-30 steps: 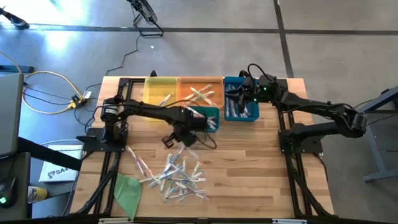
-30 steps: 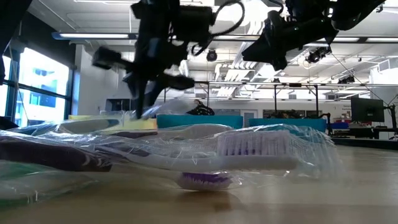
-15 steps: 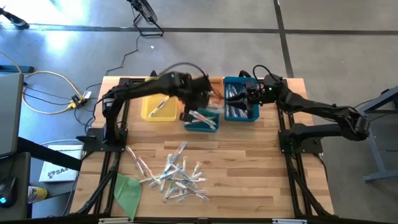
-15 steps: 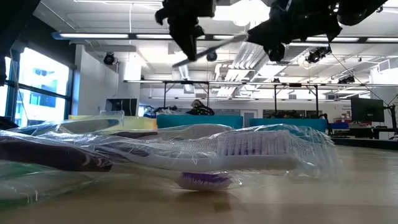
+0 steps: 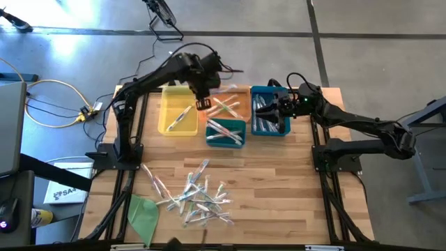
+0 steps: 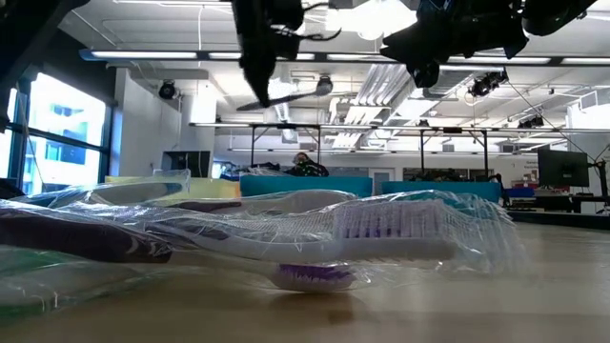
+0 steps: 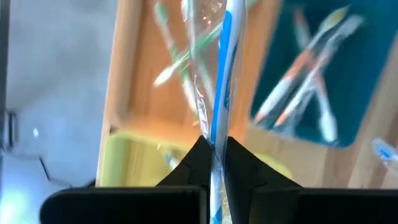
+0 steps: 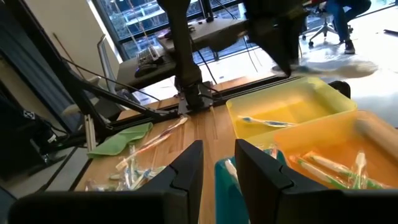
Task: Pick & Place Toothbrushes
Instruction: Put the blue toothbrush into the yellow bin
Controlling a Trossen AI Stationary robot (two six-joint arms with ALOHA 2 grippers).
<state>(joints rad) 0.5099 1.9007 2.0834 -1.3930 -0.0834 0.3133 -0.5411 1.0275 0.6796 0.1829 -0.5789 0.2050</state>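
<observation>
My left gripper [image 5: 203, 104] hangs high over the place where the yellow bin [image 5: 167, 120] meets the orange bin [image 5: 238, 94]. It is shut on a clear-wrapped toothbrush with a blue stripe [image 7: 222, 74]. In the low view that toothbrush [image 6: 291, 96] sticks out sideways below the gripper. Several more wrapped toothbrushes [image 5: 195, 195] lie in a heap on the near half of the table. My right gripper [image 5: 269, 111] hovers open over the blue bin [image 5: 279, 130] and has nothing between its fingers [image 8: 188, 168]. My left gripper pinches the toothbrush's handle [image 7: 214, 144] and its clear wrap between the two fingertips. The fingers point steeply down from above. The toothbrush runs on past the tips, lifted clear of the bins and the table.
A teal bin [image 5: 237, 125] with orange-accented toothbrushes sits just nearer than the orange bin, which has green-accented ones in it. One toothbrush lies in the yellow bin. A green cloth-like sheet [image 5: 143, 213] lies at the near left corner. Bare wood is to the right of the heap.
My left gripper has risen from just above the heap and swung toward the far edge, past the teal bin, to the yellow and orange bins. Its wrist has rolled on the way. It has stayed shut on the toothbrush, which is carried clear of the table.
</observation>
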